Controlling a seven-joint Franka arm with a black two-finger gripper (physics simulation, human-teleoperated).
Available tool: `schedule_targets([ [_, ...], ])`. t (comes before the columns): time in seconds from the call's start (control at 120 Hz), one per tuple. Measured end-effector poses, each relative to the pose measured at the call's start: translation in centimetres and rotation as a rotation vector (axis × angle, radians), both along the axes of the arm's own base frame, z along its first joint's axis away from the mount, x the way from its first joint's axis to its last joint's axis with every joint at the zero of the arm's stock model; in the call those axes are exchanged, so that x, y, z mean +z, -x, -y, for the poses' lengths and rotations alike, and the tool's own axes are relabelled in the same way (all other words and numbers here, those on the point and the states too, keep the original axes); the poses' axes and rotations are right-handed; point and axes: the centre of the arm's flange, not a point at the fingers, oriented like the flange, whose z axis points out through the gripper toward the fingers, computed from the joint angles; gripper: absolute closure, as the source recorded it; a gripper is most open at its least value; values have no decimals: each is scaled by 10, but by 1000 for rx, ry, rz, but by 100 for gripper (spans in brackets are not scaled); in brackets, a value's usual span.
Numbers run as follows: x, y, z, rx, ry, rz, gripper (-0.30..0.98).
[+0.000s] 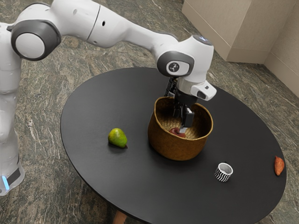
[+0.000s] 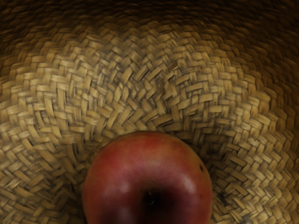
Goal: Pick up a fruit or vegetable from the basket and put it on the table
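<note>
The black table spread across mid-frame. Right of centre, the apple sat low inside the basket, right beneath the gripper, so closing seemed to need little sideways shift; its opening and hold I couldn't tell.

Red apple, dimple up, inside woven basket.
</note>
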Motion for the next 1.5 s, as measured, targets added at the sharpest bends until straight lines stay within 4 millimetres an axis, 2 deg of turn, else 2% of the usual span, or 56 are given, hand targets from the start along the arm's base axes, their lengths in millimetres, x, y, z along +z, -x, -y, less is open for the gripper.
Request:
schedule_targets([
  [0.258,-11,-2,-2,4,1,-15,0],
  [1.033,-61,-19,-7,17,18,-63,0],
  [1.192,-65,-22,-10,22,20,-61,0],
  [1.258,-66,-22,-10,22,20,-61,5],
  [1.4,-69,-23,-11,17,18,-63,29],
  [1.5,-56,-20,-9,10,14,-42,41],
])
